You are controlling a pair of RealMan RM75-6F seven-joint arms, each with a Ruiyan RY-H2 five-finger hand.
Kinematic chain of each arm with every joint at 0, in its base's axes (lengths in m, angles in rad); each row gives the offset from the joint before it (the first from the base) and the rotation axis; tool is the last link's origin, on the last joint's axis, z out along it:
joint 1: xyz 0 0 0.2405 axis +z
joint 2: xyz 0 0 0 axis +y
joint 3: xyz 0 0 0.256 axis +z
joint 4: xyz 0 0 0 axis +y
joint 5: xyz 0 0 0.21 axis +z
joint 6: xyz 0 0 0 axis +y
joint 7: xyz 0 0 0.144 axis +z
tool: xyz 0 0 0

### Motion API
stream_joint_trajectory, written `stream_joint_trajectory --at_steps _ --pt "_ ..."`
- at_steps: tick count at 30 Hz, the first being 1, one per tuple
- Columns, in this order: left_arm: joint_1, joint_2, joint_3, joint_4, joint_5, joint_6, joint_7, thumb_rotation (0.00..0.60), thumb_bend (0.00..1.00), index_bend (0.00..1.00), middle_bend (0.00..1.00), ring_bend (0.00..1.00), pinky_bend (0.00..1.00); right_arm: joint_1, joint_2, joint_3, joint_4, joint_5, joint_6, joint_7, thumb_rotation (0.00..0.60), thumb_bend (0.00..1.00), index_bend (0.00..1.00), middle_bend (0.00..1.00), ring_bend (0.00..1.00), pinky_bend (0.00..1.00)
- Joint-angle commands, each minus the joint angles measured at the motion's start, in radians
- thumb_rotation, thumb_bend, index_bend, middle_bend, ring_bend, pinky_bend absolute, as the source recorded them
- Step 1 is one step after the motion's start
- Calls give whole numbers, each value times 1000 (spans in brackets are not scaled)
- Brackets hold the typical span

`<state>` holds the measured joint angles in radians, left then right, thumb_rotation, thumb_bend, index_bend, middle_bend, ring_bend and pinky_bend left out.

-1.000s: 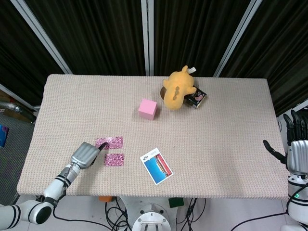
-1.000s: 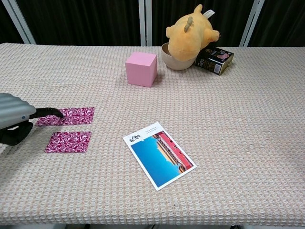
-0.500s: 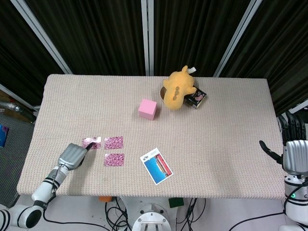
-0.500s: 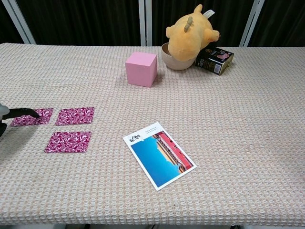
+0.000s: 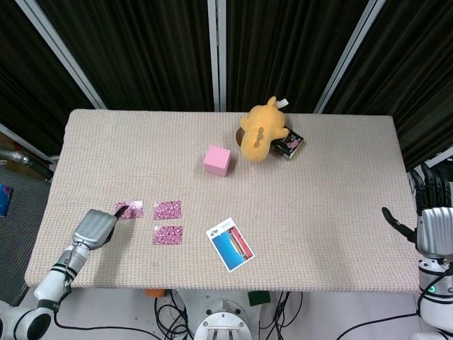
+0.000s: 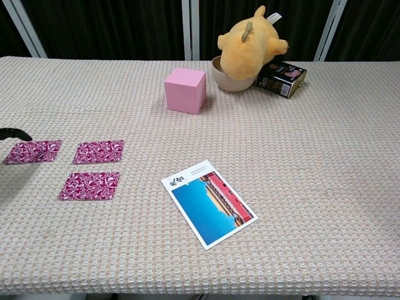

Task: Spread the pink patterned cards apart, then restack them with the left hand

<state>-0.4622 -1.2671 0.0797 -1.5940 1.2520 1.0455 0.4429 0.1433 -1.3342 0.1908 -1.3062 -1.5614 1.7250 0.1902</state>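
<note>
Three pink patterned cards are seen flat on the woven table, apart from each other: two side by side, a third nearer the camera. A dark fingertip shows at frame left, just above the leftmost card. A postcard lies at centre. Pink cube, plush toy on a bowl, and dark box are noted at rear.

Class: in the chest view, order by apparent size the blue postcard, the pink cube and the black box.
1. Blue postcard, though nearest the camera.
2. Pink cube.
3. Black box, farthest and partly hidden.
</note>
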Motion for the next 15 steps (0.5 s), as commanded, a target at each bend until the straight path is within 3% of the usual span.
stream_joint_trajectory --at_steps 1,5,7,8,9,11,12,15 --pt "24 9 -35 -15 94 106 -92 600 581 138 931 925 884 -2 5 3 -4 1 5 0 600 445 0 0 0 0" --pt "40 -28 -82 13 186 228 -176 600 224 221 858 858 866 -4 12 6 -16 -2 12 -2 600 444 0 0 0 0" --pt "36 -45 -100 13 190 237 -189 586 112 226 639 650 799 -3 15 6 -23 -5 14 -6 600 444 0 0 0 0" --pt "31 -48 -105 5 180 224 -185 552 94 219 523 537 734 -3 16 7 -26 -6 15 -8 600 444 0 0 0 0" --pt "24 -54 -115 -7 164 210 -171 453 74 200 290 304 553 -3 18 7 -30 -7 15 -10 600 445 0 0 0 0" --pt "14 -77 -134 -13 149 208 -138 280 66 177 53 60 288 -4 20 7 -34 -6 15 -12 600 444 0 0 0 0" --pt "9 -90 -141 -16 145 205 -128 216 66 172 5 7 194 -4 21 7 -36 -6 15 -12 600 445 0 0 0 0" --pt "-15 -123 -161 -33 84 145 -104 144 67 168 0 0 129 -5 24 7 -39 -4 15 -15 600 444 0 0 0 0"
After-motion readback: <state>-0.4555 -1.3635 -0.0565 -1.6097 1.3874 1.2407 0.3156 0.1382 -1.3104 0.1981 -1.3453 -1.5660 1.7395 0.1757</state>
